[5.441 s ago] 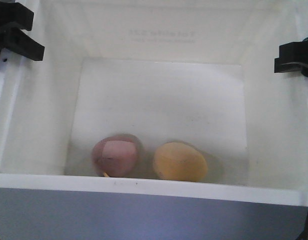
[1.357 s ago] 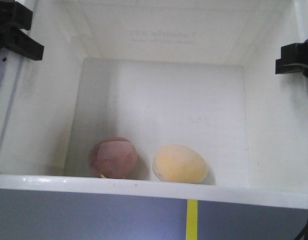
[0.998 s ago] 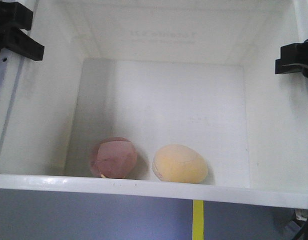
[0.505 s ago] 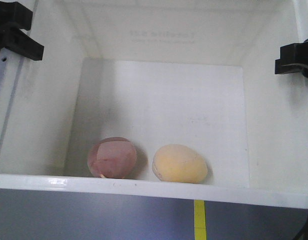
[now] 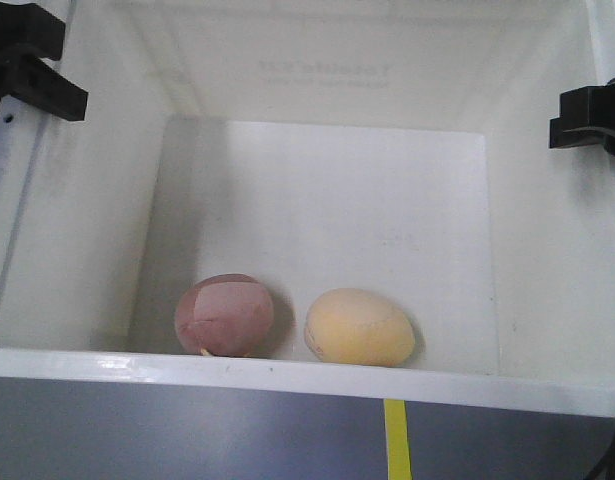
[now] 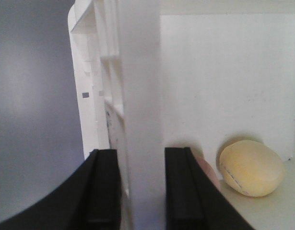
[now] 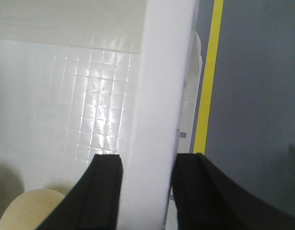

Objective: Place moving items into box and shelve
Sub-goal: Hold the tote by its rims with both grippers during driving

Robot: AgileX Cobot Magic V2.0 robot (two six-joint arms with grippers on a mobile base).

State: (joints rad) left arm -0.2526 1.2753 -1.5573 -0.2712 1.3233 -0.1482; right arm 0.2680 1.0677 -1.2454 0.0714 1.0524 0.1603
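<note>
The large white rectangular plastic tote (image 5: 287, 374) is pinched from both sides. The left gripper (image 6: 141, 191) has its black fingers clamped across the ribbed rim of the left wall, one finger inside and one outside. The right gripper (image 7: 149, 191) grips the right wall the same way. From the front they sit at about 10 and 2 o'clock.

Both toys are already in the tote. The pinkish-brown egg-shaped soft toy (image 5: 225, 315) lies at roughly 7 o'clock on the floor, against the near wall. The pale yellow egg-shaped soft toy (image 5: 359, 327) lies just beside it at 6 o'clock, and there looks to be a narrow gap between them.

Grey floor (image 5: 167, 430) with a yellow tape strip (image 5: 396, 440) shows beyond the near rim, so the tote seems to be lifted, though I can't be sure from here.

What's left, I'd say, is the carry to the shelf. To do it well, both arms should move as one at equal height. The tote should travel level and slowly so the thin walls don't twist out of the pinch, and it should be set down fully before either gripper lets go.
</note>
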